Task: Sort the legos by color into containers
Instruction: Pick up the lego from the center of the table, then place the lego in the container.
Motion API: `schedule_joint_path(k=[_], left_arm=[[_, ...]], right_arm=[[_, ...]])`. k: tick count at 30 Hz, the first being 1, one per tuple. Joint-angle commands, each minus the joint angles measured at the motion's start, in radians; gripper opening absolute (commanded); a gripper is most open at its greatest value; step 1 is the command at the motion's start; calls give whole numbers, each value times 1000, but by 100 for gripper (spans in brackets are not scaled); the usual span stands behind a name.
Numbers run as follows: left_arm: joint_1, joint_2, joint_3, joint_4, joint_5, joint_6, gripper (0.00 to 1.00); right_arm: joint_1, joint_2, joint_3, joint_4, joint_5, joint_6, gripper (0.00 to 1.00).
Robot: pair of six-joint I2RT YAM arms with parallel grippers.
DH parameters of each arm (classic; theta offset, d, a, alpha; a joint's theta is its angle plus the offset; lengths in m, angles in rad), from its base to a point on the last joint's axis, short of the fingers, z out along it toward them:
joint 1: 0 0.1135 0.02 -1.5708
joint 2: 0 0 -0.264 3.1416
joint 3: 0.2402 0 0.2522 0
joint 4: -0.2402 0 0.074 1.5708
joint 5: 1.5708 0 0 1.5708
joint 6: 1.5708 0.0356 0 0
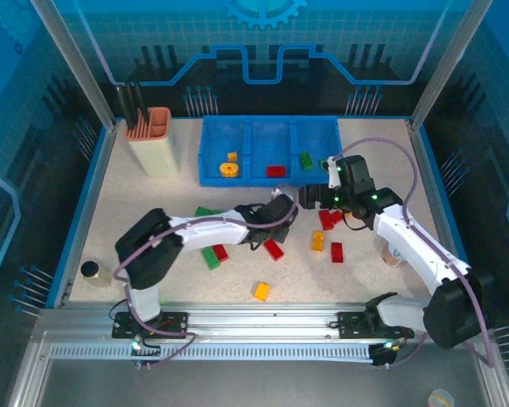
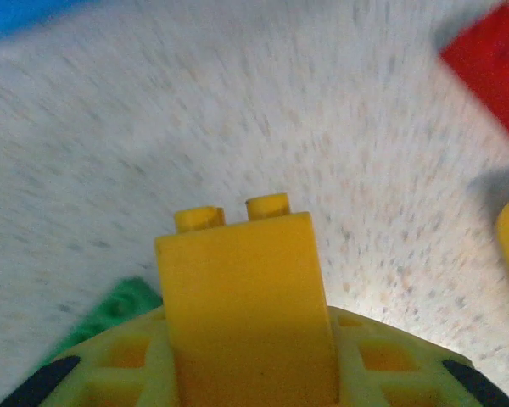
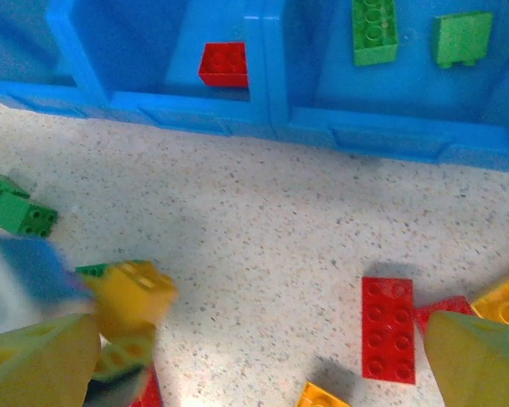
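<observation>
Your left gripper [image 1: 282,210] holds a yellow brick [image 2: 242,288] in closed jaws at mid-tabletop [image 1: 153,195], among loose legos [image 1: 274,248]. Your right gripper [image 1: 310,197] hovers just before the blue tray [image 1: 267,180], jaws spread wide and empty. The tray's compartments hold yellow pieces [image 1: 229,168] left, a red brick [image 3: 223,64] middle, green bricks [image 3: 374,30] right.

No readable text, number or brand is showing anywhere, though a wordless blue gear emblem [image 1: 264,10] is sitting on the back wall [image 1: 153,42].
</observation>
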Motion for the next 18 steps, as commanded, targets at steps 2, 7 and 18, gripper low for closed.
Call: schedule_joint_path(k=[2, 7, 18], left_arm=[[63, -139, 7, 1, -72, 79, 27], [187, -214, 27, 25, -85, 172, 28], [432, -139, 134, 159, -113, 266, 29]], right_arm=[[-42, -29, -31, -40, 9, -10, 99], [-61, -13, -46, -86, 20, -9, 99], [-61, 72, -97, -149, 15, 15, 91]])
